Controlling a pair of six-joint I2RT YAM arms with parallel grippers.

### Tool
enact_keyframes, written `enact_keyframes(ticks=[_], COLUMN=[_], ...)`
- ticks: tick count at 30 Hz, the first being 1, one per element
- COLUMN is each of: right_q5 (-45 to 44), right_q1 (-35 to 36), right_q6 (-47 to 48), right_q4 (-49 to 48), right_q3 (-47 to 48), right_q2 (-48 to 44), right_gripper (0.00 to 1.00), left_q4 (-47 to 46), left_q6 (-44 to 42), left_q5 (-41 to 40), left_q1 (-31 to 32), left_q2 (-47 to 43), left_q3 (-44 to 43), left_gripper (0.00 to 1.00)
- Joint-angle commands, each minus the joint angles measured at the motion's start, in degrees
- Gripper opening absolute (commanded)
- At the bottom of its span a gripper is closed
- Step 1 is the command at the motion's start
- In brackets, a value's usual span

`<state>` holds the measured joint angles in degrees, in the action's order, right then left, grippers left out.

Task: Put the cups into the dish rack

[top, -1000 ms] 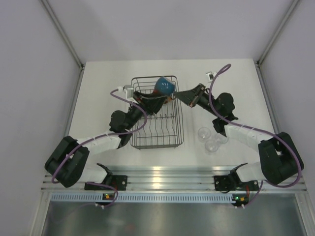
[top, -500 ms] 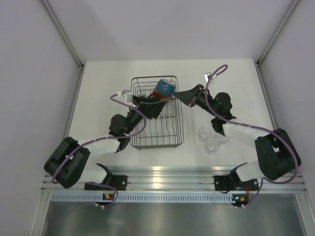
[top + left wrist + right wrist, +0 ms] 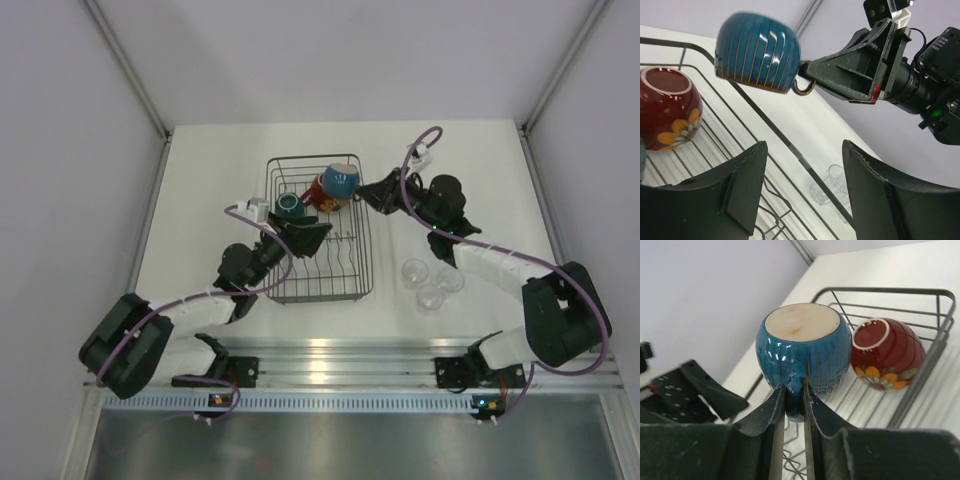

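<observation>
While the right jaws are clamped tight on the handle of the blue cup (image 3: 805,352), that cup hangs tipped on its side, its bare base toward the wrist camera, just above the far right corner of the rack (image 3: 330,272) and not yet set down. Inside the rack's far end the red cup (image 3: 318,195) lies mouth down right beside it, with the teal mug (image 3: 288,203) to its left. The left jaws stand wide apart and hold nothing, over the middle of the rack. Three glasses (image 3: 431,297) wait on the surface (image 3: 200,180), to the right of the rack's near corner. My guess is that the blue cup is glazed ceramic: stiff, slick and rather heavy for a pinch on a thin loop, so it may pivot about the handle and could chip against the wire rim or the red cup. The handle looks the surest hold. The glasses look light, thin and breakable, best taken across the rim. No brand, label or writing can be read on any cup.
</observation>
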<state>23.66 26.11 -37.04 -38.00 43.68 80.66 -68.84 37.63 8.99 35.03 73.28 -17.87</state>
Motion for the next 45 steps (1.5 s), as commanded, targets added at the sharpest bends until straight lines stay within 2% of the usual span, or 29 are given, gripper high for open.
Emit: enact_keyframes(ticks=[1,4,5,8,12,17,23,45], right_q5=[-2.29,-4.40,-4.67,-6.51,-10.56,-12.06,-13.55,-11.71], right_q1=[0.61,2.54,2.81,4.12,7.20,9.13,10.10,10.72], right_q6=[8.54,11.54,11.81,13.39,17.43,19.28,22.09,30.88], right_q4=[2.82,5.38,5.56,7.14,10.83,11.72,12.69,10.66], right_q3=[4.39,4.57,4.57,5.10,7.82,10.54,12.92,16.79], right_q2=[-1.74,-0.60,0.10,1.86,4.06,8.01,11.27,23.13], right_gripper=[0.00,0.00,0.00,0.00,0.00,0.00,0.00,0.00], left_q4=[9.48,23.18,30.36,43.64,51.24,49.07,46.52,39.92], left_q6=[-5.71,-10.54,-11.51,-14.59,-16.79,-15.48,-15.04,-13.37], left_q5=[-3.45,-8.36,-11.86,-16.72,-15.68,-10.06,-7.43,-2.84], left_q1=[0.13,0.04,0.04,-0.04,-0.40,-1.71,-3.38,-8.13], left_q2=[-7.78,-15.34,-18.49,-21.24,-19.76,-17.20,-16.32,-14.83], left_q3=[-1.90,-4.53,-5.59,-11.02,-15.95,-16.06,-14.56,-10.17], left_gripper=[0.67,0.68,0.68,0.69,0.70,0.70,0.70,0.70])
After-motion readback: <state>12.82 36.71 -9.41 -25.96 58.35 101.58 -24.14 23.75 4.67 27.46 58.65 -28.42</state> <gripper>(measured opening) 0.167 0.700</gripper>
